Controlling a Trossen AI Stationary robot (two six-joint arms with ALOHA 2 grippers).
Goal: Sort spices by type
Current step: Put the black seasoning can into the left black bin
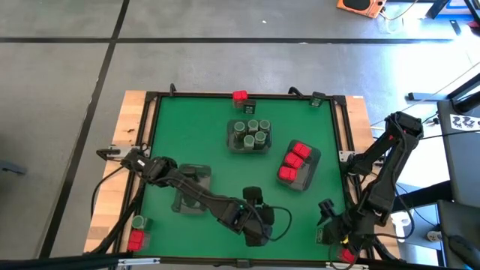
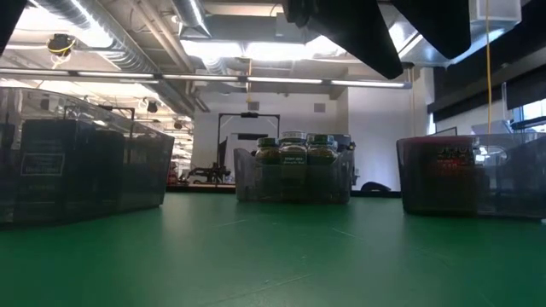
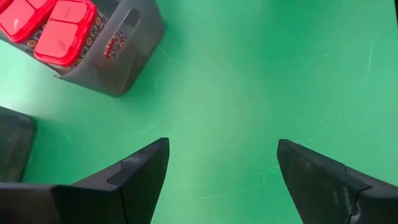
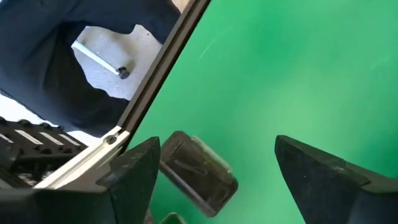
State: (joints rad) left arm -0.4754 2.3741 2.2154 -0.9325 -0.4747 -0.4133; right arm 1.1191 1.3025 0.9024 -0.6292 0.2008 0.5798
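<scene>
Three trays sit on the green desk (image 1: pixel 195 135) w/ spices partly sorted: you've got the round grey-green jars (image 1: pixel 250 133) grouped in the tray at centre-back (image 1: pixel 249 148), the red boxes (image 1: pixel 295 160) in the tray to its right (image 1: pixel 306 178), and a third grey tray (image 1: pixel 193 201) at left, partly under the left arm. Strays you can see from above: one red box (image 1: pixel 239 96) w/ a dark tin (image 1: pixel 247 107) just beside it at the back edge, another dark tin (image 1: pixel 318 98) at the back-right corner, a jar (image 1: pixel 138 222) and red box (image 1: pixel 136 239) at the front-left corner on the green, a red box (image 1: pixel 347 255) at the front-right corner. Your left hand (image 1: pixel 257 225) hovers low over bare green at front-centre, fingers (image 3: pixel 137 177) spread wide, nothing between them; its wrist cam shows the red-box tray (image 3: pixel 118 56) ahead. Your right hand (image 1: pixel 330 223) is near the front-right corner by the desk frame, fingers (image 4: pixel 134 171) also wide apart and empty; a dark tin (image 4: pixel 198 173) lies on the green just past them, not gripped. Low cam shows the jar tray (image 2: pixel 293 179) mid-desk, the red-box tray (image 2: pixel 471 175) right, the third tray (image 2: pixel 81 166) left.
</scene>
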